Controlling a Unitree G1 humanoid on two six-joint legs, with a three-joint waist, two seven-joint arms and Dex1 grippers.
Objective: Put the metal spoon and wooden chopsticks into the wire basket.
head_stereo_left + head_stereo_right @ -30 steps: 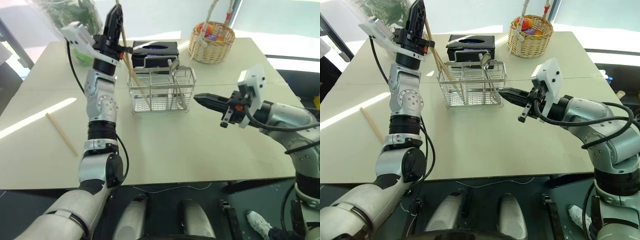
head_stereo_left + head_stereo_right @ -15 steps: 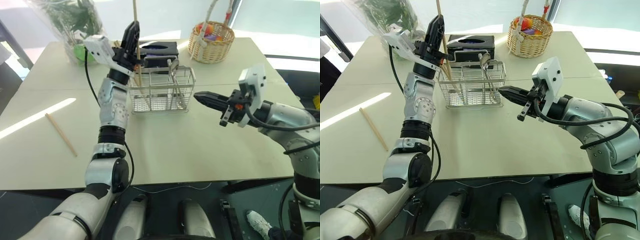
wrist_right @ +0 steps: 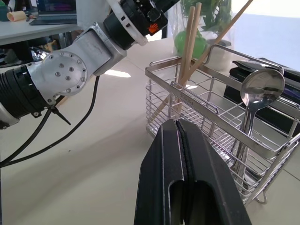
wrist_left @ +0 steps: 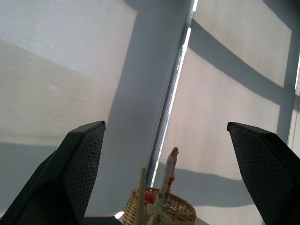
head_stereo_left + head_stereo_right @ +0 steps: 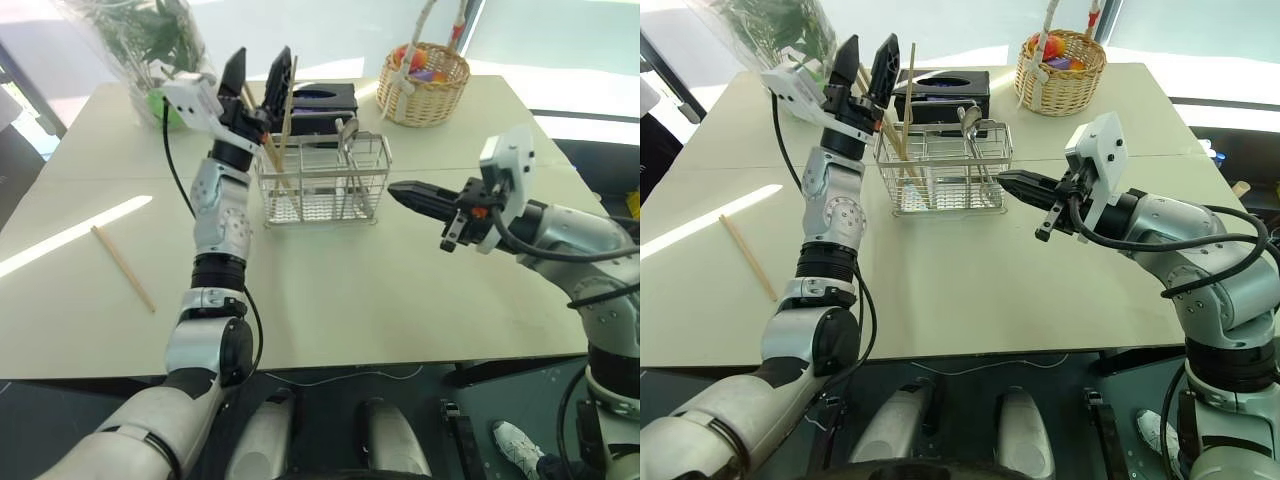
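The wire basket (image 5: 323, 180) stands on the table (image 5: 400, 290), just in front of a black tissue box (image 5: 312, 100). The metal spoon (image 3: 257, 101) stands upright in the basket's right end, bowl up. Three wooden chopsticks (image 5: 902, 110) lean in its left end. A fourth chopstick (image 5: 123, 268) lies flat on the table, well to the left of the basket. The left gripper (image 5: 866, 62) hangs above the basket's left end, jaws spread wide and holding nothing. The right gripper (image 5: 400, 195) sits just right of the basket, jaws pressed together and empty.
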